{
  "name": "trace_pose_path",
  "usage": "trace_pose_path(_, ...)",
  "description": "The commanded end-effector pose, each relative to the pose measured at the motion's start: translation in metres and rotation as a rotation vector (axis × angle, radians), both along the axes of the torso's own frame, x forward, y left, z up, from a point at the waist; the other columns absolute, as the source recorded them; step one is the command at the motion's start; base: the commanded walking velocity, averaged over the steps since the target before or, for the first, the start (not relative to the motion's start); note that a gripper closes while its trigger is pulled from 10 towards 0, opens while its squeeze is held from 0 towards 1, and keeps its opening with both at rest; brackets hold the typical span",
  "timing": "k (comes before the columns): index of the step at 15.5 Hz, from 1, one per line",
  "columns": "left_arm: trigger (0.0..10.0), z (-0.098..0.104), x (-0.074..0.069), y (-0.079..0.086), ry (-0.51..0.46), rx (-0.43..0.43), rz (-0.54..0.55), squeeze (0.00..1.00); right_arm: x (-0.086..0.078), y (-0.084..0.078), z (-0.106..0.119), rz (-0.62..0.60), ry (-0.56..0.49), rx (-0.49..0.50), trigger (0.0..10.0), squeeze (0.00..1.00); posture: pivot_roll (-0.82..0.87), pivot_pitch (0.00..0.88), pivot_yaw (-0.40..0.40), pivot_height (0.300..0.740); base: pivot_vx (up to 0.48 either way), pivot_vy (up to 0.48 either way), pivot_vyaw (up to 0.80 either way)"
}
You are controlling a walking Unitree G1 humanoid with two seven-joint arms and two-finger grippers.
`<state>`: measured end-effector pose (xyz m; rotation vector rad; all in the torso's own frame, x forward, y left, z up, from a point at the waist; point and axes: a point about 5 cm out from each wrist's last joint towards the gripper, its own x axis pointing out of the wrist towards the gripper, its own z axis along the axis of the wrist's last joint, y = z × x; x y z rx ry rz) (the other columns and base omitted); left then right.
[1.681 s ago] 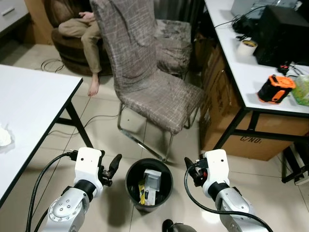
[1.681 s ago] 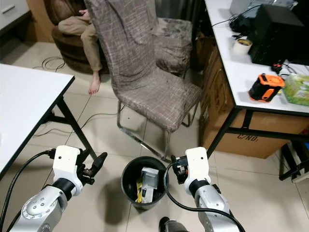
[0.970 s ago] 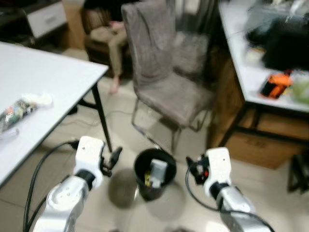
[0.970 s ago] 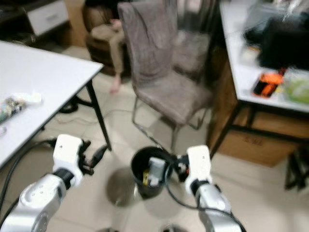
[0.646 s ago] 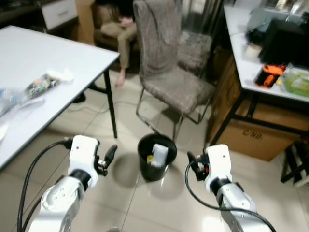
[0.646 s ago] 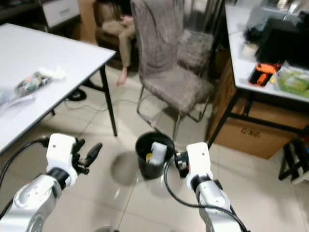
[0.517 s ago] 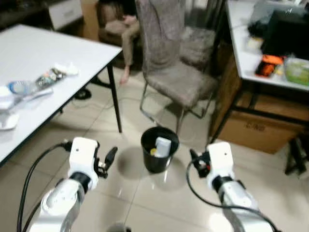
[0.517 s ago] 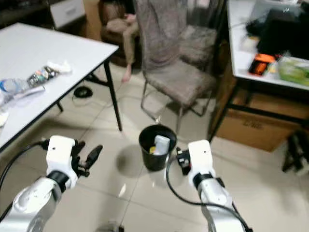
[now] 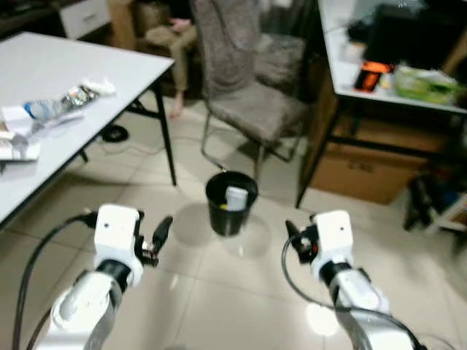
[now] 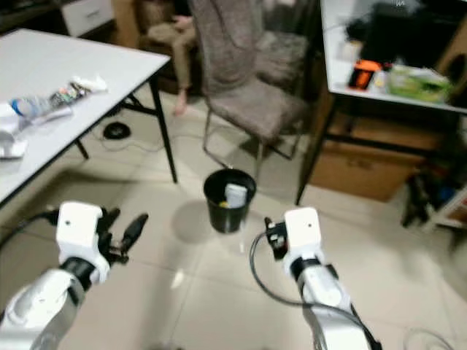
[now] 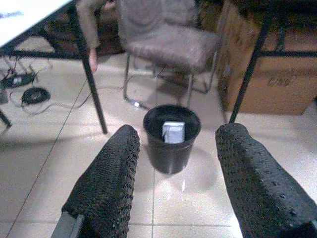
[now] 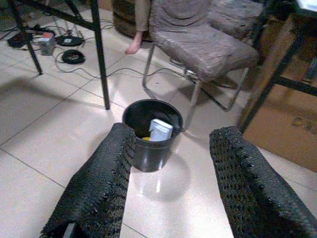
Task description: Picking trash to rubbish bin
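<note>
A black rubbish bin (image 9: pixel 231 203) stands on the tiled floor in front of me, between my two arms and some way off. A white carton (image 11: pixel 173 132) and some yellow scraps lie inside it. On the white table (image 9: pixel 87 80) to my left lie a plastic bottle (image 9: pixel 45 108), wrappers and crumpled paper (image 9: pixel 16 146). My left gripper (image 9: pixel 162 230) and right gripper (image 9: pixel 292 233) are held low, one on each side of the bin. Both wrist views show the fingers (image 11: pixel 111 183) (image 12: pixel 245 178) spread apart with nothing between them.
Behind the bin stands a grey fabric chair (image 9: pixel 248 87). A person (image 9: pixel 171 33) sits in an armchair at the back. The right desk (image 9: pixel 394 87) carries clutter, with a cardboard box (image 9: pixel 357 164) under it. A black table leg (image 9: pixel 166 142) and floor cables (image 12: pixel 69 52) are nearby.
The whole picture has shifted: the camera has drawn back, so the bin looks smaller and farther, and the left table with its trash has come into view. Both grippers have risen and turned a little.
</note>
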<state>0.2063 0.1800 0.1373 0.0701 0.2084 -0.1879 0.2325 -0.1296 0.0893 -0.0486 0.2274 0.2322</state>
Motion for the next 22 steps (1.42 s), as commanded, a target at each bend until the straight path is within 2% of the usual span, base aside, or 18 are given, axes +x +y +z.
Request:
trace_pose_path(1, 10.0, -0.002, -0.005, 0.003, 0.020, 0.007, 0.025, 0.00, 0.002, 0.004, 0.008, 0.020, -0.040, 0.027, 10.0, 0.00, 0.04, 0.045, -0.078, 0.740, -0.289, 0.000, 0.00)
trace_pose_path(5, 10.0, 0.001, -0.013, 0.007, 0.017, 0.025, 0.066, 0.00, 0.002, 0.007, 0.013, 0.074, -0.087, 0.050, 10.0, 0.00, 0.06, 0.046, -0.094, 0.740, -0.289, 0.000, 0.00)
trace_pose_path(6, 10.0, 0.005, -0.014, 0.008, -0.008, 0.035, 0.085, 0.00, 0.002, 0.011, 0.017, 0.120, -0.103, 0.051, 10.0, 0.00, 0.06, 0.047, -0.098, 0.740, -0.289, 0.000, 0.00)
trace_pose_path(9, 10.0, 0.022, -0.013, 0.016, -0.154, 0.116, 0.212, 0.00, 0.004, 0.029, 0.026, 0.264, -0.138, 0.085, 10.0, 0.00, 0.08, 0.042, -0.122, 0.740, 0.000, 0.000, 0.80)
trace_pose_path(14, 10.0, 0.032, -0.015, 0.027, -0.200, 0.185, 0.280, 0.00, 0.018, 0.042, 0.037, 0.346, -0.182, 0.108, 10.0, 0.00, 0.11, 0.043, -0.144, 0.740, 0.000, 0.000, 0.80)
trace_pose_path(16, 10.0, 0.034, -0.013, 0.024, -0.207, 0.182, 0.274, 0.00, 0.023, 0.041, 0.039, 0.332, -0.193, 0.106, 10.0, 0.00, 0.11, 0.039, -0.147, 0.740, 0.000, 0.000, 0.80)
trace_pose_path(19, 10.0, 0.035, -0.001, 0.016, -0.228, 0.174, 0.237, 0.00, 0.031, 0.038, 0.043, 0.309, -0.211, 0.118, 10.0, 0.00, 0.11, 0.033, -0.141, 0.740, 0.266, 0.000, 0.80)
trace_pose_path(22, 10.0, 0.040, 0.011, 0.015, -0.255, 0.187, 0.213, 0.00, 0.033, 0.039, 0.046, 0.311, -0.227, 0.121, 10.0, 0.00, 0.11, 0.021, -0.136, 0.740, 0.274, 0.000, 0.80)
